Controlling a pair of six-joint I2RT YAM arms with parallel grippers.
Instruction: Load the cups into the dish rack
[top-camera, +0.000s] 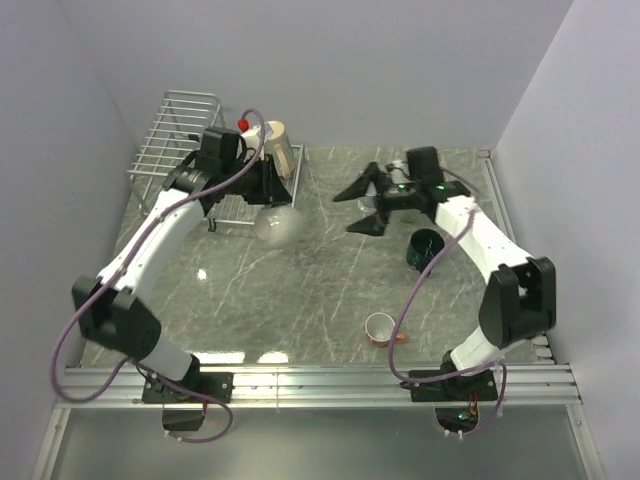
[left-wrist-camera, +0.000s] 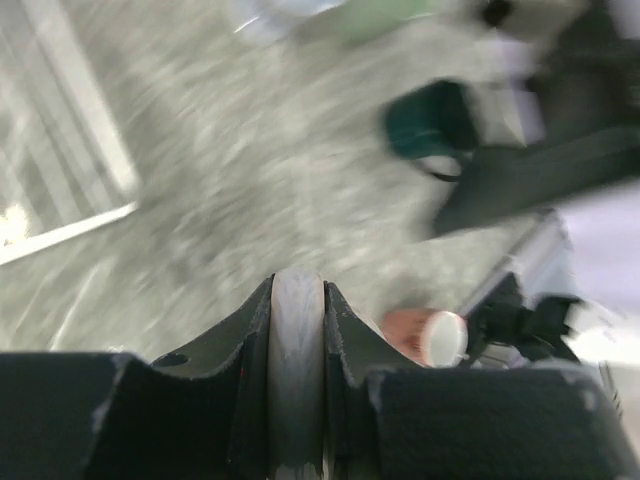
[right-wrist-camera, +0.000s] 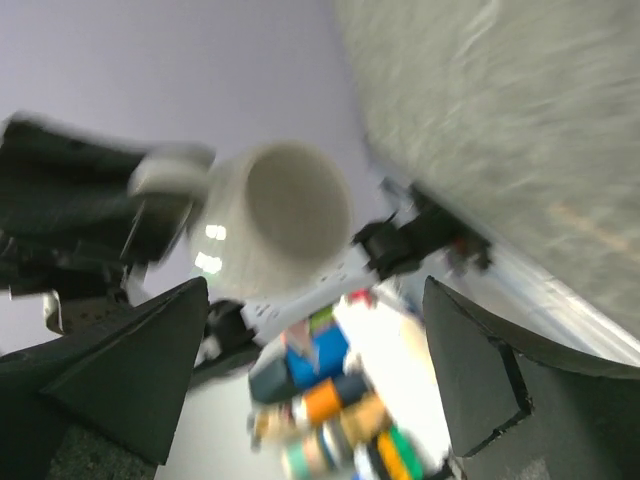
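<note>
My left gripper (top-camera: 268, 200) is shut on the handle of the cream-white cup (top-camera: 275, 222) and holds it in the air just off the right front corner of the dish rack (top-camera: 180, 140). The left wrist view shows the fingers (left-wrist-camera: 240, 340) clamped on that pale handle. The right wrist view shows the same cup (right-wrist-camera: 275, 215) from its open mouth. The taller beige cup (top-camera: 278, 145) stands at the rack's right side. My right gripper (top-camera: 362, 205) is open and empty over mid-table. The dark green-black cup (top-camera: 425, 248) stands by the right arm. The small orange-red cup (top-camera: 381, 327) stands upright near the front.
The marble tabletop (top-camera: 300, 290) is walled on three sides. A metal rail (top-camera: 320, 378) runs along the near edge. The left wrist view, blurred, shows the dark cup (left-wrist-camera: 435, 118), the orange-red cup (left-wrist-camera: 430, 336) and a pale green shape (left-wrist-camera: 380, 18) at the top.
</note>
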